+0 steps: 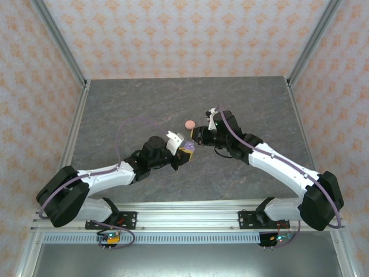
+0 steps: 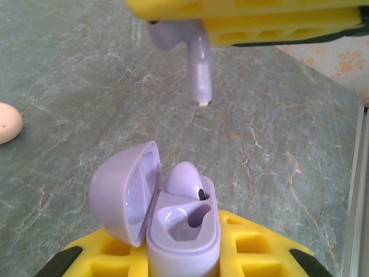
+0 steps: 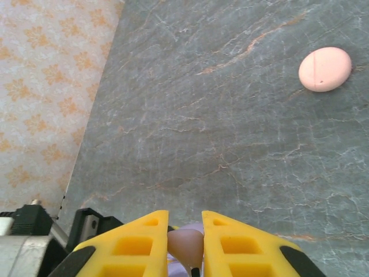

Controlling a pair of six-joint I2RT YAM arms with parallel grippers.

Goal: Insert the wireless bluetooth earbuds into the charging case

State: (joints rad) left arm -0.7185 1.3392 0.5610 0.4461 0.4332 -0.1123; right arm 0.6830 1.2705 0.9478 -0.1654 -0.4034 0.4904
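Table (image 1: 144, 104): grey stone.
Left hand (image 2: 184, 257): clamped on open lavender case (image 2: 183, 231), one earbud (image 2: 183, 179) seated inside.
Right hand (image 3: 184, 245): clamped on second lavender earbud (image 2: 197, 60), above the case.
Pink disc (image 3: 324, 69): lying on table, apart.

The lavender charging case (image 2: 183, 231) is smooth, glossy plastic, like the lavender earbud (image 2: 199, 69) above it. Yellow fingers (image 2: 277, 245) clamping the case look matt, moulded plastic. Around the case, the table (image 2: 277, 144) is matt, veined, stone-like grey.
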